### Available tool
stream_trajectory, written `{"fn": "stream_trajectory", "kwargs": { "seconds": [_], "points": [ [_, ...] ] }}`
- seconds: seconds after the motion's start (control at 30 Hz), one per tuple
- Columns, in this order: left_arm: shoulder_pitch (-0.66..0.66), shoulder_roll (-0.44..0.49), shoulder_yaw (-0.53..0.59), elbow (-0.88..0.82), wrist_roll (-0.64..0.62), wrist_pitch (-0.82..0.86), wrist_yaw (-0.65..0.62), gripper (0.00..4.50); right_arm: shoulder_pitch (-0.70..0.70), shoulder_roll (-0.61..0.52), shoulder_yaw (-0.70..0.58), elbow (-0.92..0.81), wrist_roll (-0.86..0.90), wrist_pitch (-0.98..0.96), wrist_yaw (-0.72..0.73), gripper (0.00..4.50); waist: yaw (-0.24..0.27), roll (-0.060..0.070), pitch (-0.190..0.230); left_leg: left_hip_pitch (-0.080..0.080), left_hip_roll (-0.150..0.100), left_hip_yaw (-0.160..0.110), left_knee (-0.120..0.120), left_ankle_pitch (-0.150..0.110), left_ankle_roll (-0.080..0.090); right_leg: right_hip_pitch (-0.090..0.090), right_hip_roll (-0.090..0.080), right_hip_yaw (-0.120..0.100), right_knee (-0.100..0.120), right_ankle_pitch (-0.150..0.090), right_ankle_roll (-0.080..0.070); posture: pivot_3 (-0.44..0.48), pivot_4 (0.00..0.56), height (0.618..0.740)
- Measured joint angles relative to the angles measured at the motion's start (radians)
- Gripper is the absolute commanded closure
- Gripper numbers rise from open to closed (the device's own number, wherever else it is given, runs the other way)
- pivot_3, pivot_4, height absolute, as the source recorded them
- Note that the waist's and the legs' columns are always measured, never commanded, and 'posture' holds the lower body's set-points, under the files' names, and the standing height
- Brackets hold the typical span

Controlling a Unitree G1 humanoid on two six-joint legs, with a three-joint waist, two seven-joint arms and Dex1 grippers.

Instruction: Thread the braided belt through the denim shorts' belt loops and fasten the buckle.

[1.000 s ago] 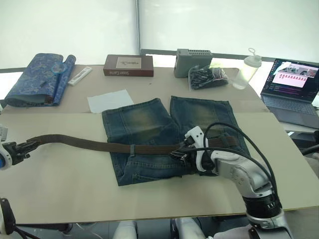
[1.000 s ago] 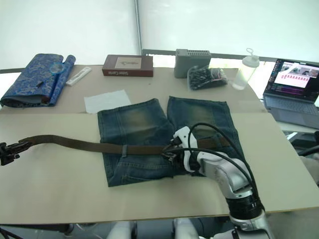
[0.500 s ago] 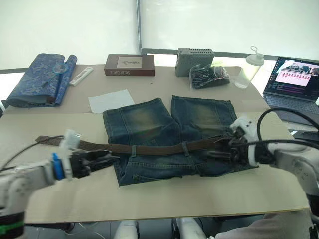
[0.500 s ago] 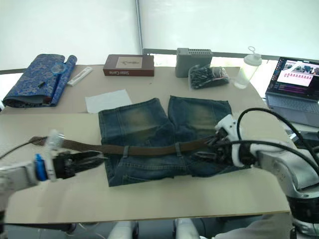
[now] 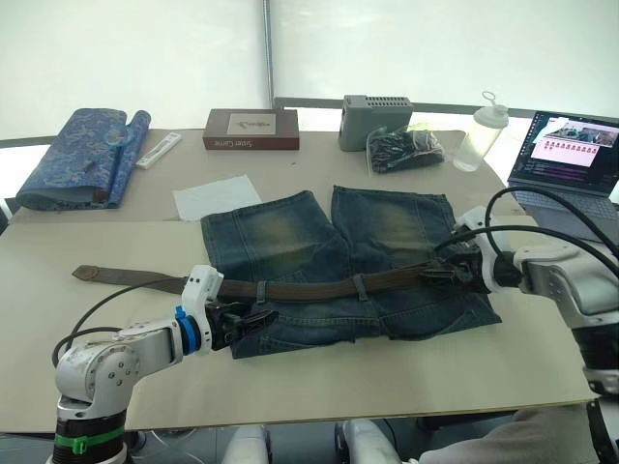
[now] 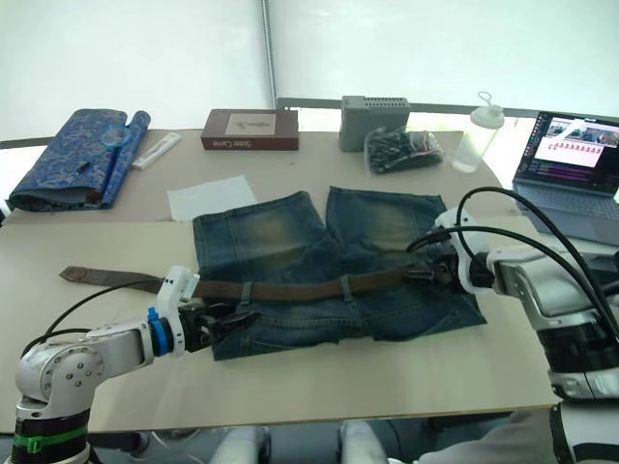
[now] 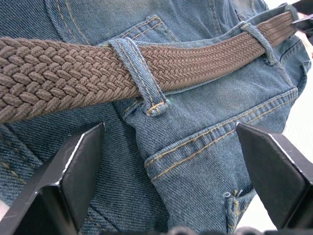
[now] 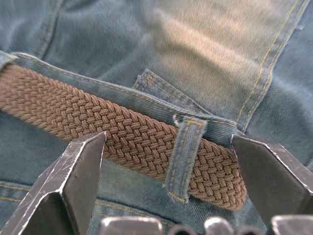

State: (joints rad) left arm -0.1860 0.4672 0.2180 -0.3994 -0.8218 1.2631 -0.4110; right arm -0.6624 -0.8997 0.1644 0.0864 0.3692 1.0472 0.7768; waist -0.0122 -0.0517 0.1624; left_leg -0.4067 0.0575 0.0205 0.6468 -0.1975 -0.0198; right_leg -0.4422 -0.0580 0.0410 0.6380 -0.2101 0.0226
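Nearest the viewer, at about seven o'clock on the table point(image 5: 319, 387), the left gripper point(image 5: 250, 322) sits low at the near left corner of the denim shorts point(image 5: 329, 266). Its two black fingers point(image 7: 73, 171) are spread wide and hold nothing; through them the wrist view shows a belt loop point(image 7: 142, 81) just ahead, with the belt already run under it.

The braided belt point(image 5: 309, 288) lies flat with its long axis running from nine o'clock to three o'clock across the waistband. A loose brown tail trails off the shorts toward nine o'clock, ending on bare table. I judge the left arm nearer that free tail, which lies behind its fingertips and further to the left.

At about three o'clock, the right gripper point(image 5: 437, 275) hovers over the belt's other end at the right edge of the shorts. Its fingers point(image 8: 78, 176) are also wide apart and empty, straddling a second belt loop point(image 8: 185, 156) where the strap tip ends. The buckle cannot be made out.

Further away, at about twelve o'clock, are a brown box point(image 5: 250, 129), a grey device point(image 5: 375, 120) and a clear bottle point(image 5: 481, 130). A blue patterned fabric roll point(image 5: 82, 155) lies at ten o'clock and a laptop point(image 5: 566, 159) at two o'clock.
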Motion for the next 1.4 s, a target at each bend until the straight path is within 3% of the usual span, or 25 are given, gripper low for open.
{"fn": "stream_trajectory", "kwargs": {
  "seconds": [0.03, 0.1, 0.13, 0.3, 0.47, 0.5, 0.67, 0.77, 0.9, 1.0, 1.13, 1.27, 1.33, 1.4],
  "points": [
    [-0.004, -0.006, -0.009, 0.009, 0.008, -0.004, 0.006, 0.76, -0.022, 0.000, 0.034, 0.035, -0.027, -0.025, 0.019, 0.00, 0.002, 0.001, 0.000, 0.003, 0.000, -0.001, 0.000, 0.000, 0.000, 0.004, 0.000, 0.000, -0.003, -0.002, -0.002, 0.000, 0.150, 0.718],
    [-0.017, -0.014, -0.031, 0.034, 0.035, -0.025, 0.007, 1.79, -0.055, -0.001, 0.104, 0.114, -0.090, -0.083, 0.057, 0.59, 0.007, 0.002, -0.001, 0.002, -0.002, -0.002, 0.000, 0.000, 0.000, 0.007, 0.000, 0.000, -0.008, -0.001, 0.000, 0.000, 0.150, 0.718],
    [-0.020, -0.014, -0.040, 0.047, 0.042, -0.037, 0.005, 2.09, -0.064, -0.001, 0.130, 0.143, -0.114, -0.101, 0.073, 0.82, 0.010, 0.003, -0.001, 0.002, -0.003, -0.002, 0.000, 0.000, 0.000, 0.007, -0.001, 0.001, -0.009, 0.000, 0.001, 0.000, 0.150, 0.718],
    [-0.049, 0.003, -0.114, 0.155, 0.123, -0.156, -0.053, 4.49, -0.102, 0.002, 0.208, 0.223, -0.224, -0.206, 0.146, 2.65, 0.024, 0.005, -0.003, 0.001, -0.008, -0.003, 0.003, 0.000, 0.000, 0.014, -0.003, 0.005, -0.014, -0.001, 0.007, 0.000, 0.150, 0.718],
    [-0.112, 0.023, -0.159, 0.274, 0.183, -0.275, -0.122, 4.50, -0.107, 0.057, 0.192, 0.242, -0.256, -0.227, 0.136, 4.36, 0.023, 0.005, -0.002, 0.002, -0.008, -0.005, 0.004, 0.000, 0.000, 0.015, -0.003, 0.004, -0.013, 0.000, 0.007, 0.000, 0.150, 0.718],
    [-0.131, 0.025, -0.167, 0.306, 0.198, -0.302, -0.133, 4.50, -0.110, 0.078, 0.176, 0.250, -0.258, -0.233, 0.128, 4.47, 0.022, 0.005, -0.002, 0.003, -0.008, -0.005, 0.004, 0.000, 0.000, 0.015, -0.002, 0.004, -0.012, 0.000, 0.006, 0.000, 0.150, 0.718],
    [-0.303, 0.054, -0.188, 0.586, 0.317, -0.486, -0.192, 4.50, -0.201, 0.228, 0.086, 0.309, -0.258, -0.319, 0.044, 4.47, -0.002, 0.006, -0.001, 0.002, -0.008, -0.010, 0.004, 0.001, 0.001, 0.014, 0.001, 0.003, -0.009, 0.001, 0.005, 0.000, 0.150, 0.718],
    [-0.386, 0.075, -0.188, 0.716, 0.378, -0.587, -0.212, 4.50, -0.241, 0.265, 0.035, 0.334, -0.256, -0.393, 0.020, 4.47, -0.010, 0.006, 0.000, -0.001, -0.008, -0.011, 0.002, 0.001, 0.001, 0.011, 0.001, 0.003, -0.010, 0.003, 0.011, 0.000, 0.150, 0.718],
    [-0.438, 0.122, -0.150, 0.767, 0.399, -0.667, -0.276, 4.50, -0.236, 0.302, -0.037, 0.294, -0.216, -0.489, 0.032, 4.47, -0.013, 0.006, 0.000, -0.018, -0.008, -0.011, -0.001, 0.001, 0.001, -0.005, 0.000, 0.003, -0.009, 0.007, 0.006, 0.000, 0.150, 0.718],
    [-0.360, 0.200, -0.107, 0.662, 0.332, -0.613, -0.390, 3.81, -0.152, 0.301, -0.108, 0.123, -0.131, -0.469, 0.070, 4.50, -0.015, 0.006, 0.000, -0.027, -0.008, -0.012, -0.003, 0.000, 0.002, -0.014, 0.000, 0.003, -0.005, 0.007, 0.006, 0.000, 0.150, 0.718],
    [-0.197, 0.325, -0.015, 0.525, 0.186, -0.448, -0.533, 1.83, 0.037, 0.266, -0.186, -0.148, -0.020, -0.396, 0.101, 4.50, -0.015, 0.007, 0.000, -0.031, -0.008, -0.013, -0.003, -0.002, 0.004, -0.016, -0.001, 0.000, -0.007, 0.006, 0.007, 0.000, 0.150, 0.718],
    [-0.160, 0.464, 0.019, 0.470, 0.133, -0.371, -0.643, 1.83, 0.189, 0.257, -0.228, -0.336, 0.077, -0.346, 0.108, 4.50, -0.007, 0.008, 0.002, -0.028, -0.010, -0.012, -0.001, -0.002, 0.004, -0.014, -0.002, 0.001, -0.010, 0.005, 0.007, 0.000, 0.150, 0.718],
    [-0.180, 0.487, 0.006, 0.471, 0.155, -0.400, -0.673, 1.83, 0.272, 0.257, -0.264, -0.426, 0.136, -0.339, 0.119, 4.50, 0.005, 0.009, 0.003, -0.023, -0.009, -0.012, -0.001, 0.000, 0.002, -0.010, -0.002, 0.000, -0.009, 0.000, 0.012, 0.000, 0.150, 0.718],
    [-0.250, 0.473, -0.039, 0.506, 0.201, -0.453, -0.671, 1.83, 0.349, 0.251, -0.294, -0.493, 0.197, -0.337, 0.142, 4.50, 0.017, 0.009, 0.004, -0.017, -0.008, -0.012, -0.001, 0.004, 0.001, -0.004, -0.001, -0.001, -0.008, -0.002, 0.005, 0.000, 0.150, 0.718]
  ]
}}
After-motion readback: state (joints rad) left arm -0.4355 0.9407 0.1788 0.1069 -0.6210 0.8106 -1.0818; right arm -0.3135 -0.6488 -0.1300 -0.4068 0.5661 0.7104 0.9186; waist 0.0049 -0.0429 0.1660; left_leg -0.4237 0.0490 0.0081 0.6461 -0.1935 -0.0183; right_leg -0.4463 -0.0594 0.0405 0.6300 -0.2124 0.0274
